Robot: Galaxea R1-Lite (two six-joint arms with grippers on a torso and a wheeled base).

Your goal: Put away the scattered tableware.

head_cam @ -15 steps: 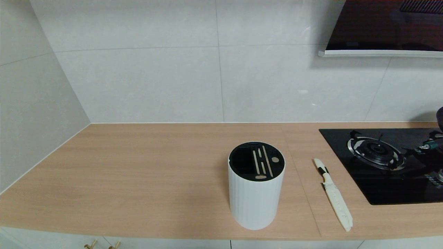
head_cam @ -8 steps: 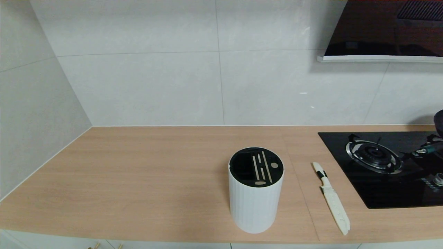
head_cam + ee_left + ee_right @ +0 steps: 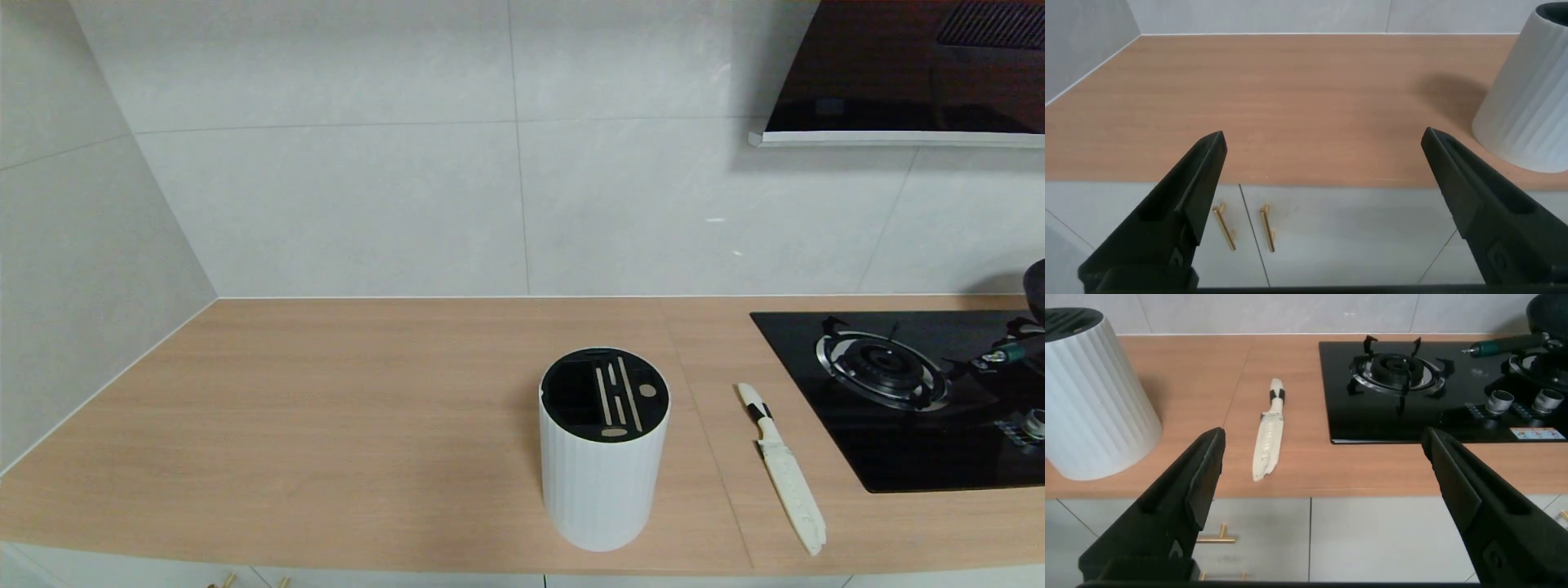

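Change: the head camera's picture has slid a little since a second ago, but the things themselves lie where they were.
Knife: the knife [image 3: 781,469] lies flat on the surface [image 3: 326,425], to the right of the white holder [image 3: 602,465], between the holder and the stove [image 3: 898,392]. It touches neither.
Long way of the knife: it runs from the wall side to the front edge. The end with the black band is far from the robot, and the pale blade tip is near the edge.
Right jaws: wide apart and holding nothing. They hang in front of the surface's edge, and the knife [image 3: 1268,441] lies ahead of them.
Left jaws: wide apart and holding nothing, on the other side of the holder [image 3: 1527,98] from the knife.
Nearer arm: the right one, I think.
Next move: probably the right jaws go forward and down to the knife, closing across its thin width.
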